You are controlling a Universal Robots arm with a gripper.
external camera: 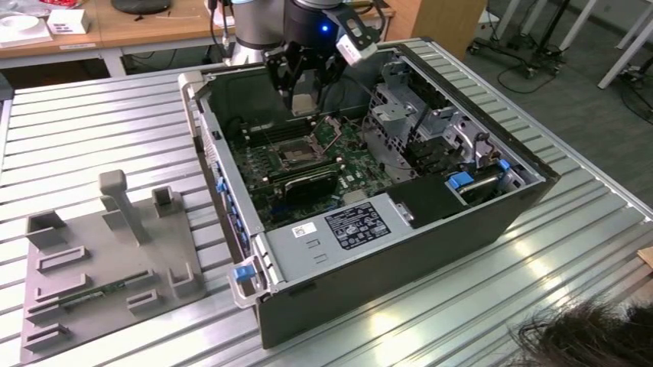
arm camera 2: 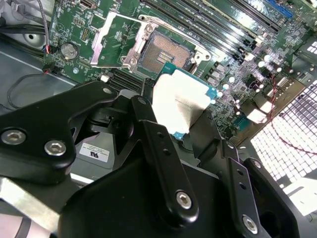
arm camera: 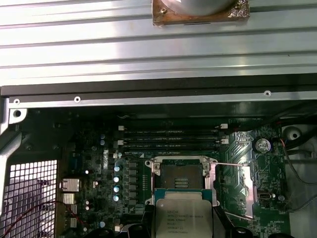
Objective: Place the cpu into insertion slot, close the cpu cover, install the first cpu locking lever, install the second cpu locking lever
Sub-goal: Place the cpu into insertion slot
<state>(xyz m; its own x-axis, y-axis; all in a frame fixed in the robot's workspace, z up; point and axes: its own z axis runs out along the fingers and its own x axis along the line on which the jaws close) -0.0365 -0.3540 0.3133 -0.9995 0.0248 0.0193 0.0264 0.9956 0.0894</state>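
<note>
None of the four steps is finished, as I judge it; the first is under way. In the exterior view my pincer (external camera: 303, 90) hangs inside the open computer case (external camera: 408, 252), clenched on the cpu (external camera: 303, 105), which I hold between my fingers above the motherboard (external camera: 352, 164). The insertion slot (external camera: 296, 155) lies lower and nearer the camera, apart from the chip, its dark centre bare. A grey fixture (external camera: 102, 260) sits on the slatted table (external camera: 571, 229) at the exterior view's left, well apart from the case.

In the second wrist view my two black fingers (arm camera 2: 148, 129) press the cpu (arm camera 2: 181, 104) from opposite edges, its pale metal face toward the camera. Beyond it the insertion slot (arm camera 2: 166, 52) stands open and empty. The cpu cover (arm camera 2: 116, 39) lies swung back just beside it, green board showing through its window. So the cover is not yet closed, and with it open I judge that neither locking lever can be installed.

In the first wrist view the cpu (arm camera: 182, 215) sits just short of the insertion slot (arm camera: 181, 176), not over it and not touching it. The long memory slots (arm camera: 171, 139) run on the slot's far side. Left undone, by my reckoning: seating the chip, closing the cover, setting both levers.
</note>
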